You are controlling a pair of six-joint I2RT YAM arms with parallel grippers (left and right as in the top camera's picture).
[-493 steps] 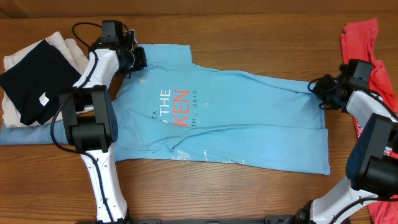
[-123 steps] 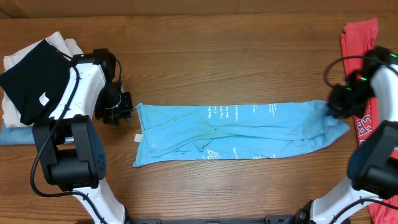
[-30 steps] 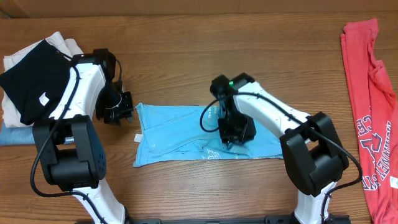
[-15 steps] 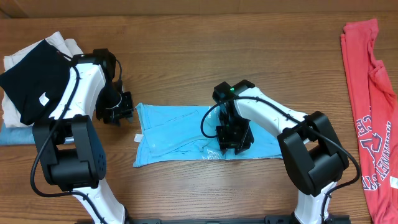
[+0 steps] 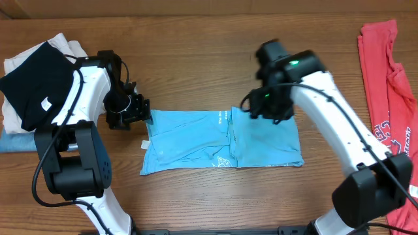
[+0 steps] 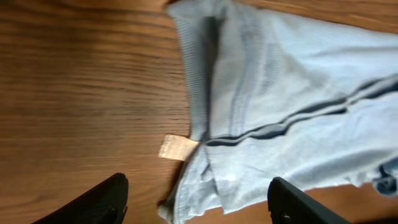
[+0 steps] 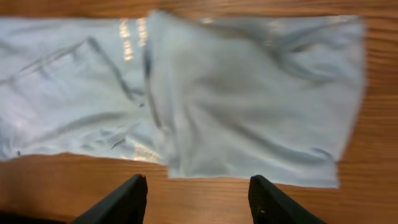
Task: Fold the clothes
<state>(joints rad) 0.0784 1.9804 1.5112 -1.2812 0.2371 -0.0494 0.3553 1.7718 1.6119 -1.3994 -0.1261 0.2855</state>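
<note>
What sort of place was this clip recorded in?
Probably a robotics lab bench set up for laundry folding: a wooden table, left arm and right arm over it, a half-folded blue T-shirt, a red T-shirt waiting, a clothes pile at one end.

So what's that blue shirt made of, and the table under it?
The blue shirt looks like soft, matte cotton knit: it creases and drapes limply, and the left wrist view shows a ribbed edge. The table looks like wood or wood-look laminate with a mild sheen: brown grain streaks run along it; which one, I cannot tell.
</note>
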